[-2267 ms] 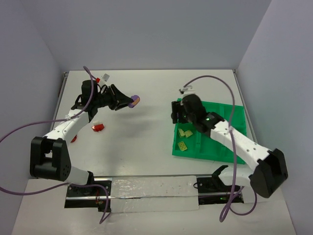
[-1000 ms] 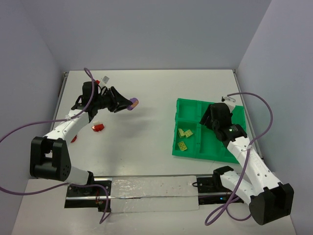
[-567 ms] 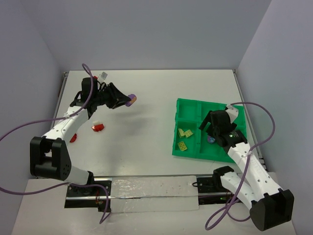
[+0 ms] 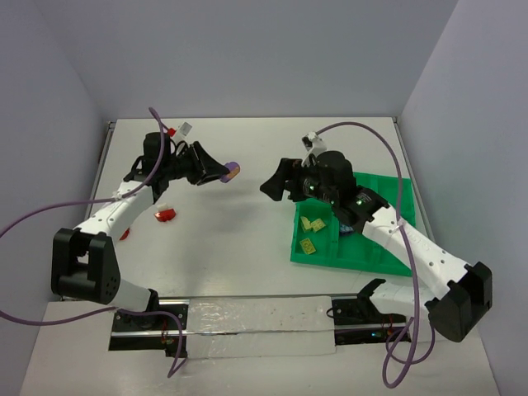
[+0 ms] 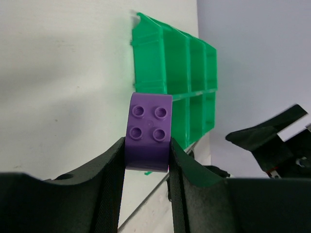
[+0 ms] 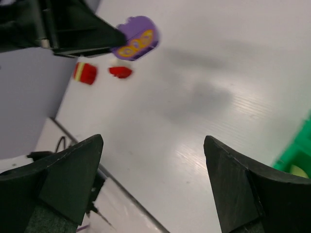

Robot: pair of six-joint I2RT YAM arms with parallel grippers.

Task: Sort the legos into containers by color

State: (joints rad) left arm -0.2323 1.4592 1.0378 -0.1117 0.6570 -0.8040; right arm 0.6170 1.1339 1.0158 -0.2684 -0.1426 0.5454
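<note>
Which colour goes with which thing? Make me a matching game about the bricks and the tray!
Things:
1. tray
2. held brick, pinched in the left jaws
3. table brick, lying on the table
4. tray bricks, the ones in plain view

Colours:
a. pale yellow
b. purple
c. green
d. red

Pairs: 1-c, 2-b, 3-d, 4-a
</note>
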